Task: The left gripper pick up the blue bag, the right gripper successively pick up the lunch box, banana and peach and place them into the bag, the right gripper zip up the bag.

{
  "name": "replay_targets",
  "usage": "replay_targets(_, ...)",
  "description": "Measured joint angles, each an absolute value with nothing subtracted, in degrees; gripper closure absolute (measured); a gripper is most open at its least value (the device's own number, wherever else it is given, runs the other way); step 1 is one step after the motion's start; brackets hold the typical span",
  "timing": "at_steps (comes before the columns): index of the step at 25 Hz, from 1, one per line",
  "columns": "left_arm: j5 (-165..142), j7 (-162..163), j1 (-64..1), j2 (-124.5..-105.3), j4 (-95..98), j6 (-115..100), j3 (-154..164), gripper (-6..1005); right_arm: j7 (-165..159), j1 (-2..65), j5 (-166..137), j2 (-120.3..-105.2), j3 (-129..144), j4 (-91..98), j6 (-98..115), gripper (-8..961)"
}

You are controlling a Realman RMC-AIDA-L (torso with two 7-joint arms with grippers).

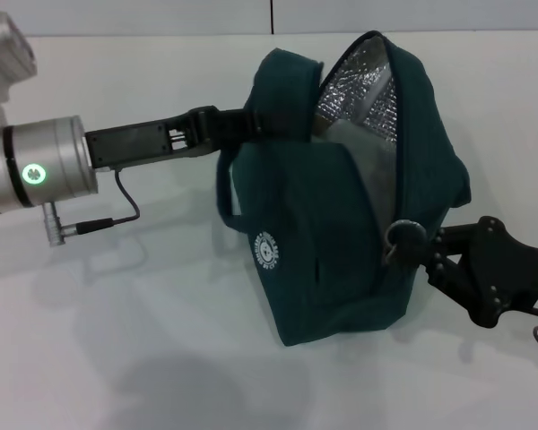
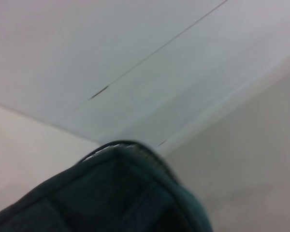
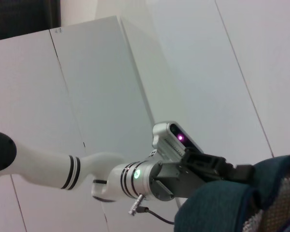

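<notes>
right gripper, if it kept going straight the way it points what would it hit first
The right gripper points left, toward the blue bag, and is already at its zip end by the metal ring pull. Going on, it would likely press into the bag's side.

A plain white table point(image 1: 117, 358) carries the scene. Only 1 thing rests directly on it: the blue bag point(image 1: 332, 269), standing on its base near the middle, tilted, its zip partly open

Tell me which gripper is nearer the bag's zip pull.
Right. The right gripper is at the zip pull on the blue bag; the left gripper holds a handle on the opposite upper side.
</notes>
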State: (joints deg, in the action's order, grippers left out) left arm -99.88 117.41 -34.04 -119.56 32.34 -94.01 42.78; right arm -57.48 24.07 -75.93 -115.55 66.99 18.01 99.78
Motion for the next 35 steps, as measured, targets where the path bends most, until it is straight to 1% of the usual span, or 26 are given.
replay_targets(5,-95.9,112.8,-32.2,-119.50,32.3,-96.7,42.8,876,-56.7,24.0,-74.7,-115.57,67.0,17.9,100.4,928)
replay_targets(15,-90.4,98.1,-26.7,-119.34,32.9,-106.7,42.5,395,-54.2,24.0,-68.4,-115.77,67.4,17.8,101.9,924)
replay_targets(21,-92.1,90.6,-23.8,-119.37,32.3,-108.0,42.8,269,-53.4,25.1,-62.4,-115.98,67.5,17.7,102.8,922)
replay_targets(22,-92.3,89.5,-23.3,-119.42,32.3,-108.0,43.0,269,-53.4,25.1,-62.4,-115.98,67.5,17.7,102.8,922)
replay_targets(23,-92.5,87.7,-22.5,-119.52,32.2,-108.0,43.4,269,-53.6,26.9,-61.4,-116.17,67.5,17.7,102.2,921)
replay_targets(24,-92.5,86.7,-22.2,-119.55,32.0,-108.0,43.7,269,-53.7,27.2,-61.4,-116.17,67.6,17.6,102.1,921)
replay_targets(29,-92.4,81.5,-21.3,-119.54,29.1,-107.6,44.3,269,-53.8,32.5,-61.5,-116.19,69.7,14.8,101.3,919)
replay_targets(35,-92.0,78.5,-19.9,-119.57,28.0,-105.2,43.8,269,-53.9,36.0,-61.4,-116.19,72.8,14.2,100.6,917)
